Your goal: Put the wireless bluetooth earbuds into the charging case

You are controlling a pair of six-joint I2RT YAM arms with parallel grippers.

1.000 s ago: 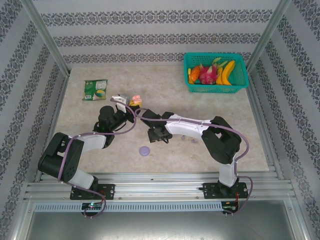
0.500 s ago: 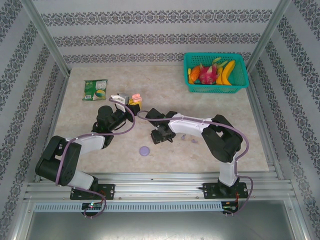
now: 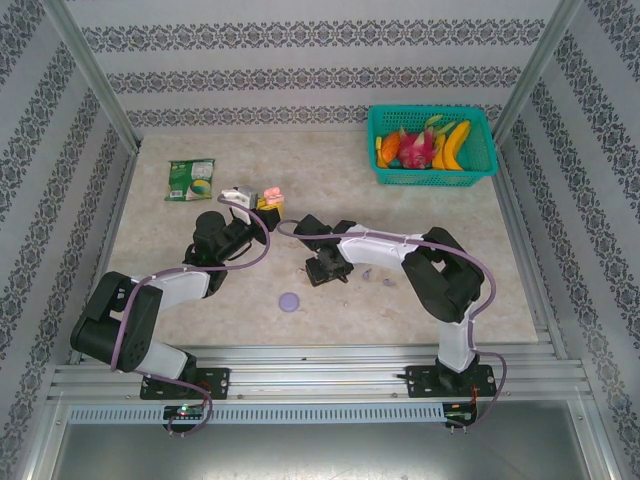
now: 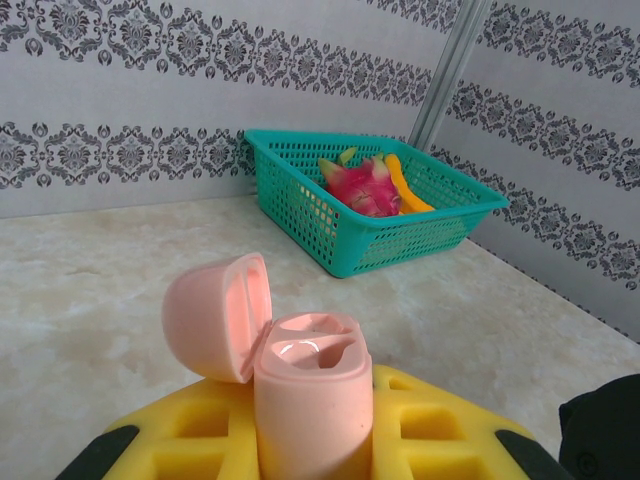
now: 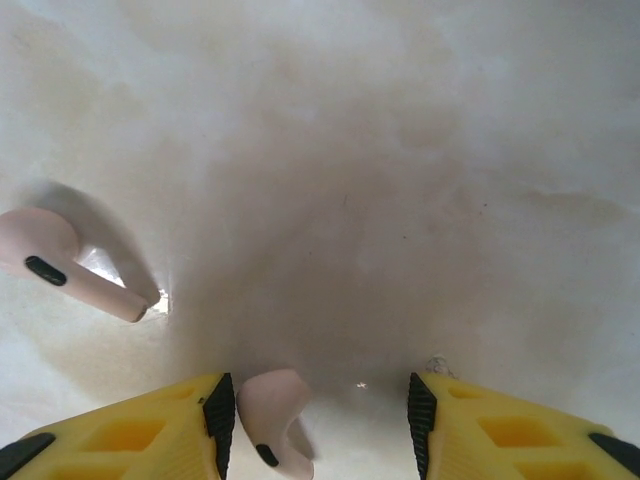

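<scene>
A pink charging case stands upright with its lid swung open, and my left gripper is shut on it between yellow fingers. In the top view that case is held left of the table's centre. My right gripper points down at the table with its jaws apart. A pale pink earbud lies between them, right beside the left pad. A second pale pink earbud lies on the table further left. From above, the right gripper hovers mid-table.
Two pale purple earbuds lie just right of the right gripper. A round purple case sits nearer the front. A green packet lies at the back left, and a teal fruit basket stands at the back right.
The right gripper has shifted slightly to the right over the table and its jaws have narrowed. The left arm has edged a little, still holding the pink case.
</scene>
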